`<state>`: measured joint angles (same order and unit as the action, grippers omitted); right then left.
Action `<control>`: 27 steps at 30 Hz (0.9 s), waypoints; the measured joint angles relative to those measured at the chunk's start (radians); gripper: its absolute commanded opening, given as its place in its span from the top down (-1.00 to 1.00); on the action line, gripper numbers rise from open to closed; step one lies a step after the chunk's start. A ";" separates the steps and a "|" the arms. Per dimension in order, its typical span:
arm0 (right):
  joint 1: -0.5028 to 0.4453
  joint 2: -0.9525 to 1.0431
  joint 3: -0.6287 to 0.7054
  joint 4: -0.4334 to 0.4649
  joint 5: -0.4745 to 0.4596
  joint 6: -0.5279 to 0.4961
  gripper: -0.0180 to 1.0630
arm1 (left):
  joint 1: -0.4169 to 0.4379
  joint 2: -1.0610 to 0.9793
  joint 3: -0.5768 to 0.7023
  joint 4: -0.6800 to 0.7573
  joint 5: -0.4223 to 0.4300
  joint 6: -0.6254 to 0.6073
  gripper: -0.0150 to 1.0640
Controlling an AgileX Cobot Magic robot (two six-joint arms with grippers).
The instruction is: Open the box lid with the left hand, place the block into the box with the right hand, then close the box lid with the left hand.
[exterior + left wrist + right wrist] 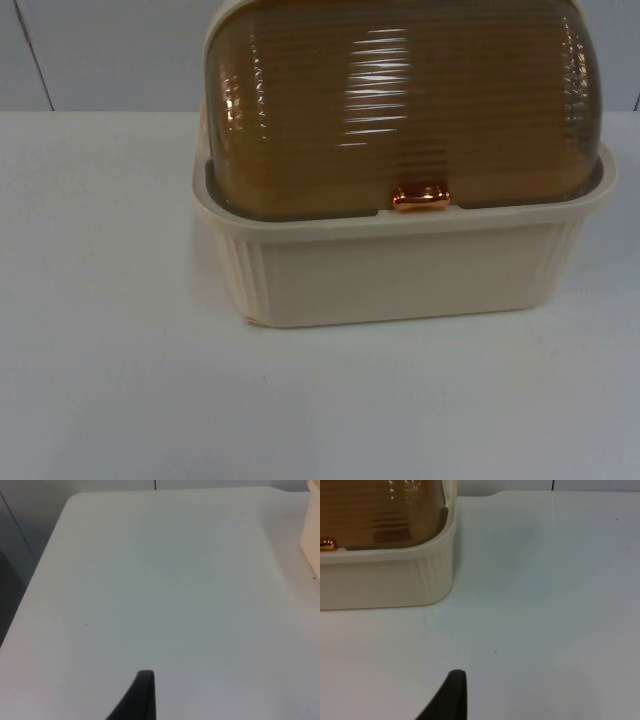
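The white table top lies bare nearest the camera, and behind it stands the cream ribbed plastic box, its amber ribbed translucent roll-top lid pulled fully down with the small shiny copper-coloured handle resting at the front rim. The left gripper hangs over bare table well to the side of the box, the right gripper over the table near the box's corner; whether either is apart or together I cannot tell. No block can be made out. By my judgement nothing has begun: opening, placing and closing all remain.
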<state>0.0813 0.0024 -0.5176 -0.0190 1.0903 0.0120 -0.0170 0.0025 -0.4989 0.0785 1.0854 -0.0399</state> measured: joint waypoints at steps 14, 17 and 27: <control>0.000 0.000 0.000 0.000 0.000 0.000 -0.98 | 0.000 0.000 0.000 0.000 0.000 0.005 -0.97; 0.000 0.000 0.000 0.000 0.000 0.000 -0.98 | 0.000 0.000 0.000 0.000 0.000 0.005 -0.97; 0.000 0.000 0.000 0.000 0.000 0.000 -0.98 | 0.000 0.000 0.000 0.000 0.000 0.005 -0.97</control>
<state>0.0813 0.0024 -0.5176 -0.0190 1.0903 0.0120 -0.0170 0.0025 -0.4989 0.0785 1.0854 -0.0349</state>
